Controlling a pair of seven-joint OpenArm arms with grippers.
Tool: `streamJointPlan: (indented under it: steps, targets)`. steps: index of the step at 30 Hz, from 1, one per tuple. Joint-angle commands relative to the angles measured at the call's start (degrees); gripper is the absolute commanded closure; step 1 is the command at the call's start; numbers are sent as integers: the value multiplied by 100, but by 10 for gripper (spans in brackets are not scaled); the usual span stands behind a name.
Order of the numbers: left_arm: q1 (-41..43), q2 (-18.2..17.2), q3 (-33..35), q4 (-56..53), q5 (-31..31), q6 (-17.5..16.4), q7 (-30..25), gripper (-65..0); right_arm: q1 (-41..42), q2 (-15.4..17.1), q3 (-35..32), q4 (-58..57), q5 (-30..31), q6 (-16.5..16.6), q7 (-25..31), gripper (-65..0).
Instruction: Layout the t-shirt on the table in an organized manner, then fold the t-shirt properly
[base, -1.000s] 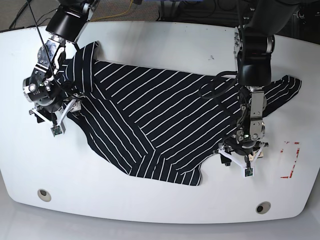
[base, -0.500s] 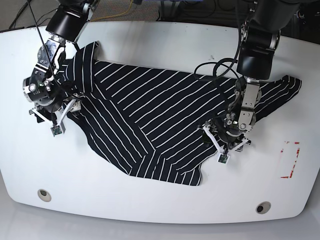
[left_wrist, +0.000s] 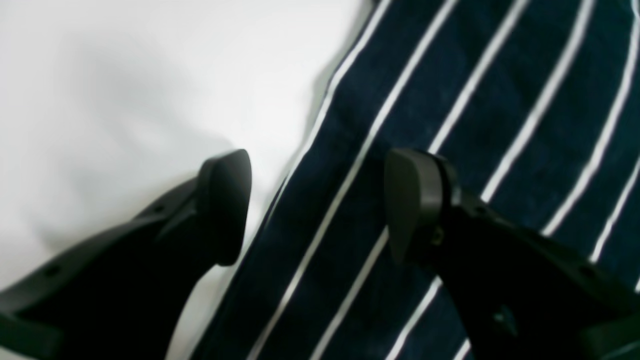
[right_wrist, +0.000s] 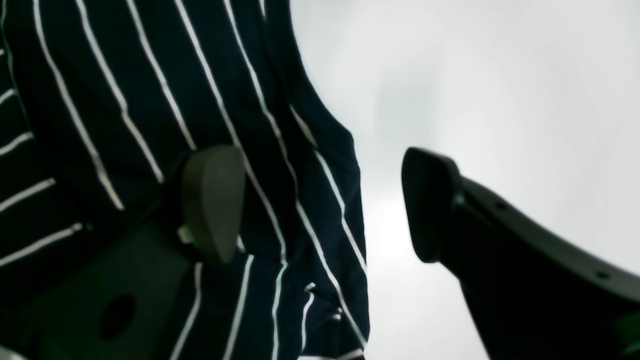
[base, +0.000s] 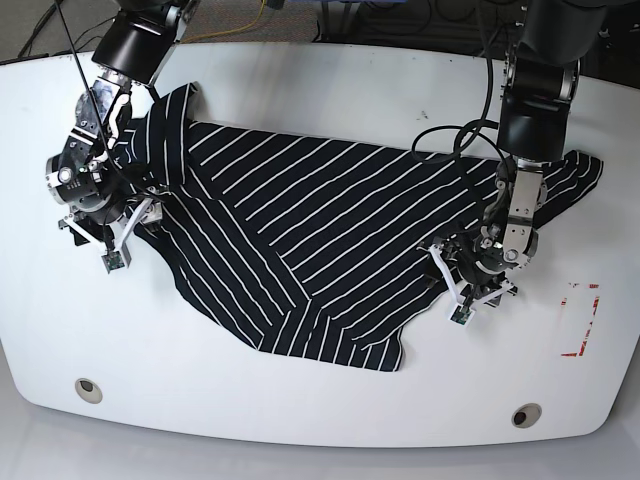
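Where the left claw (left_wrist: 317, 205) was seen through its own wrist camera, its two dark fingers were held apart, nothing being gripped between them. One finger (left_wrist: 225, 205) was set over bare white tabletop (left_wrist: 125, 100), the other (left_wrist: 415, 200) over striped cloth, so that the edge of the t-shirt (left_wrist: 450, 100) was straddled. Whether the fingertips were touching the cloth could not be told, the picture being blurred. In the base view this claw (base: 478, 278) was found low over the garment's edge on that view's right side, near a sleeve that was spread toward the tabletop's far right.

The right claw (right_wrist: 320, 205) was likewise held open and empty. One finger (right_wrist: 212, 200) was placed over the fabric and the other (right_wrist: 430, 205) over white surface, with a hemmed edge of the t-shirt (right_wrist: 150, 75) lying between them. In the base view this claw (base: 105, 225) was seen at the garment's left end, beside a bunched sleeve.

The t-shirt (base: 320, 230) was laid across the middle of the tabletop (base: 300, 400), black with thin white stripes, unfolded but not flat: a diagonal crease was run through its body and the lower hem was pulled to a point toward the near edge. Two round grommets (base: 88, 389) were set near the front edge, one toward each corner, and a red-marked rectangle (base: 580, 318) was drawn at the right, apart from the cloth.
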Motion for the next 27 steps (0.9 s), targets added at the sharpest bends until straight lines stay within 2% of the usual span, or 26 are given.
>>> streamJointPlan:
  steps: [1,4,7,14,20,27]
  targets:
    - [-186,-136,-25,99,-13,-242,-136,-393,97,64,10,112,26,-10,94,-472]
    - [-186,-241,-25,99,-13,-479,-145,-393,97,64,10,112,26,-10,94,-472]
    - [-186,-320,-25,99,-13,-567,-154,-393,97,64,10,112,26,-10,94,-472]
    - [-186,-461,-33,81,-31,-567,-488,-393,97,64,10,112,26,-10,94,-472]
    - [-282,-487,-33,-420,-48,-594,-550,-393,97,55,10,112,26,-10,94,-472]
    - [-467,-461,-33,-1141,-48,-1156,-717,-393,97,55,10,112,26,-10,94,-472]
